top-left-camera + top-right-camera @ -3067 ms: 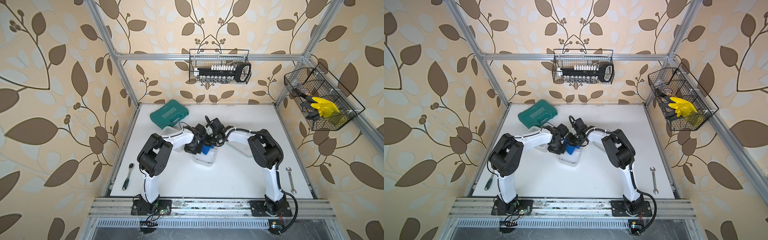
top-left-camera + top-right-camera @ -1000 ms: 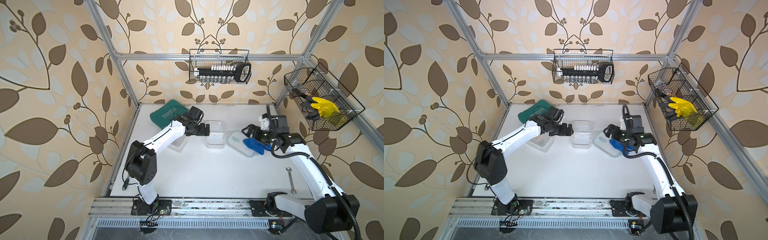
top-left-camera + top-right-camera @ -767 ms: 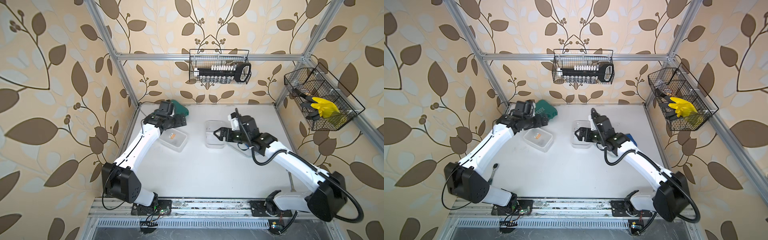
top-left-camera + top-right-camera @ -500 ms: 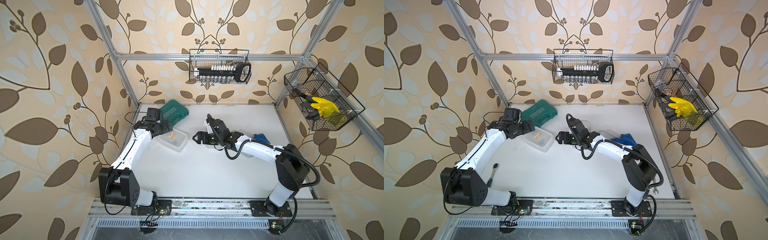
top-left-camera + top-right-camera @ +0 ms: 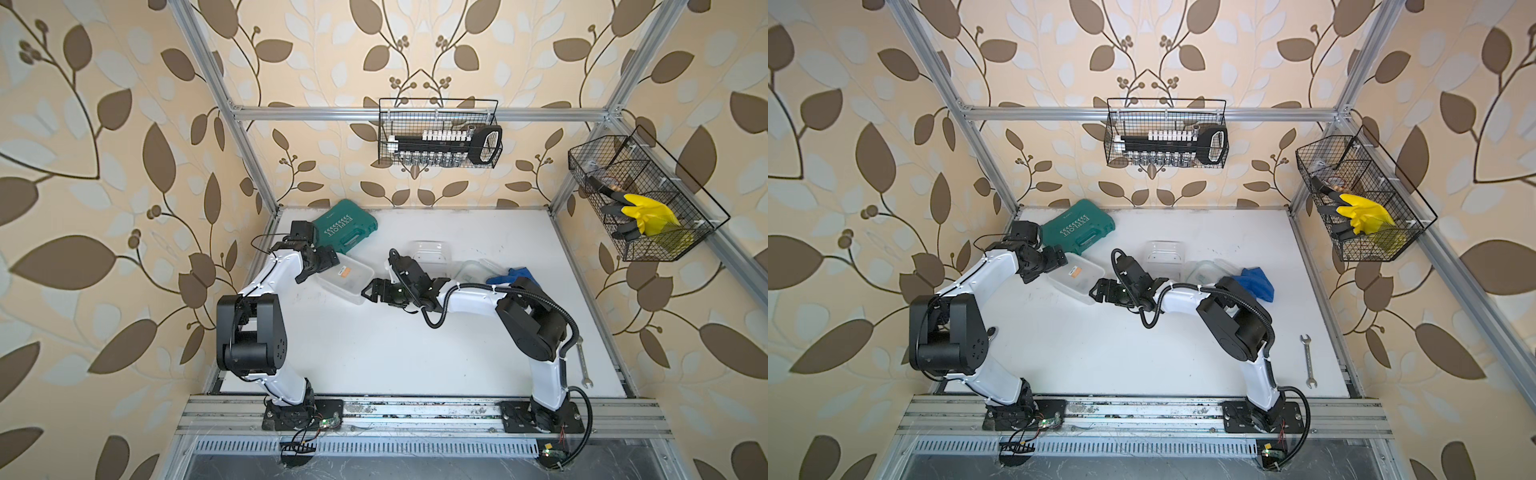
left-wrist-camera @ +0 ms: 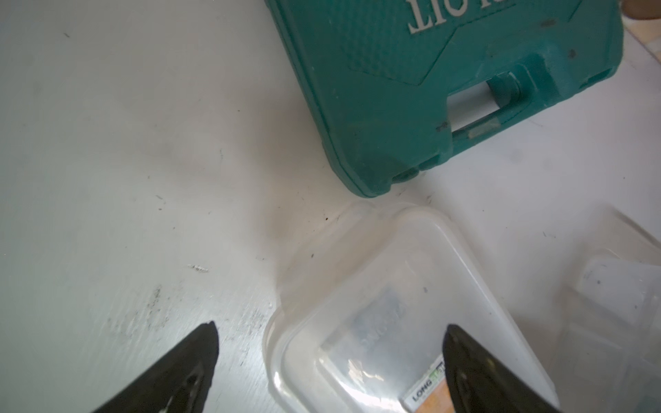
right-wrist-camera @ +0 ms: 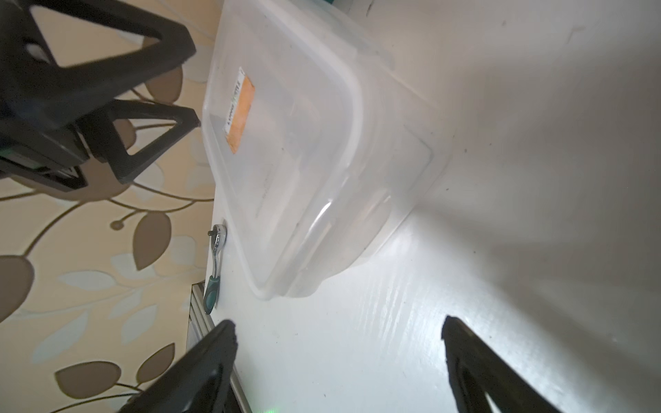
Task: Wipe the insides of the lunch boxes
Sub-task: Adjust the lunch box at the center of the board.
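Right wrist view: catching ratchet (image 7: 215,264) by table (image 7: 500,250) edge, nearly hiding in top views.
Seeing right gripper (image 7: 338,323) gaping, empty, before lunch box (image 7: 297,171); left gripper (image 6: 331,325) gaping over its rim.

The lunch box (image 5: 345,277) is clear glossy plastic, the case (image 5: 347,226) textured plastic.

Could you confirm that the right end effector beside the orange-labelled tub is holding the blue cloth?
No: the right end effector beside the orange-labelled tub is open and empty, as the right wrist view shows; the blue cloth lies on the table in both top views.
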`<state>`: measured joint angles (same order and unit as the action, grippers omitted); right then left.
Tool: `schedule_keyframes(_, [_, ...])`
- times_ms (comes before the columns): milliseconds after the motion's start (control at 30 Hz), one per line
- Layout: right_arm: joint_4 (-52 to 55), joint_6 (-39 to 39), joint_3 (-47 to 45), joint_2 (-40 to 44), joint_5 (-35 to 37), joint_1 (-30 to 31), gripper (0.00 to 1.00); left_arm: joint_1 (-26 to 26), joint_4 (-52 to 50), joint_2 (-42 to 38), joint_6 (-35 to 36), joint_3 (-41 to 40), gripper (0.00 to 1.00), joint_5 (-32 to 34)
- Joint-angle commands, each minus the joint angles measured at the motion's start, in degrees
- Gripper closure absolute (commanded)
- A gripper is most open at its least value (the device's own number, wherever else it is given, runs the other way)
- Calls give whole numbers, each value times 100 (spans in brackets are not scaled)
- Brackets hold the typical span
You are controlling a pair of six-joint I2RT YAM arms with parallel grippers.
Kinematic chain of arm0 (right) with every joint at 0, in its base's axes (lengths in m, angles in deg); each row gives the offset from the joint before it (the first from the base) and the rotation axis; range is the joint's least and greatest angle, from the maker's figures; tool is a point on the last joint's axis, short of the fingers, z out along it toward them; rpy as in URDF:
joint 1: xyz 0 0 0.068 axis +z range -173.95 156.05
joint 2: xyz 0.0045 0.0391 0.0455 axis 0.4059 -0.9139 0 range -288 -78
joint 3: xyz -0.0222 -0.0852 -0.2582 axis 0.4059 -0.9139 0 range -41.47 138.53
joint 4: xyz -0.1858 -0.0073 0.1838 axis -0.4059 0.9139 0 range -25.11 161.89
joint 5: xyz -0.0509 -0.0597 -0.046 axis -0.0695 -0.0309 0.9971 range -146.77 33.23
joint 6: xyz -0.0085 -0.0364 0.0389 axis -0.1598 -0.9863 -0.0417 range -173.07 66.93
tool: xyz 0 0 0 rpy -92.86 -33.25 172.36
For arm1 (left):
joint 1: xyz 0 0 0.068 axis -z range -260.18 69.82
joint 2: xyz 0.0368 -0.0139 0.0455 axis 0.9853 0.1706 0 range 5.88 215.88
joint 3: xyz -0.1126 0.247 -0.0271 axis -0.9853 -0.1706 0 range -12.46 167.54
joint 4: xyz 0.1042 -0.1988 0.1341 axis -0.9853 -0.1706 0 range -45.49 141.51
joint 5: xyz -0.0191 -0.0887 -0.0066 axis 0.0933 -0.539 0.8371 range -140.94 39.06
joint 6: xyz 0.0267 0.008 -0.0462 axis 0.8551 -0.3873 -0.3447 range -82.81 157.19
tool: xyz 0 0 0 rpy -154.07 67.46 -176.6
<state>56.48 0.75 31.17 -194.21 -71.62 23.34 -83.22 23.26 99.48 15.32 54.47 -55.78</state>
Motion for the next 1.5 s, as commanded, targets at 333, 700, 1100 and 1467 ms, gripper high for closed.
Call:
schedule_keyframes(333, [-578, 239, 36, -181, -10, -216, 14, 490, 892, -628, -436, -1136, 9, -986])
schedule_keyframes(700, [-91, 84, 300, -315, -185, -577, 21, 860, 1042, -2037, -1095, -2454, 13, -1121])
schedule_keyframes(1100, [-347, 279, -97, -92, -332, -660, 24, 818, 115, -1809, -379, -979, 2, 148])
schedule_keyframes(1467, [-653, 370, -303, -43, -435, -659, 24, 331, 391, -217, -204, -289, 2, -113])
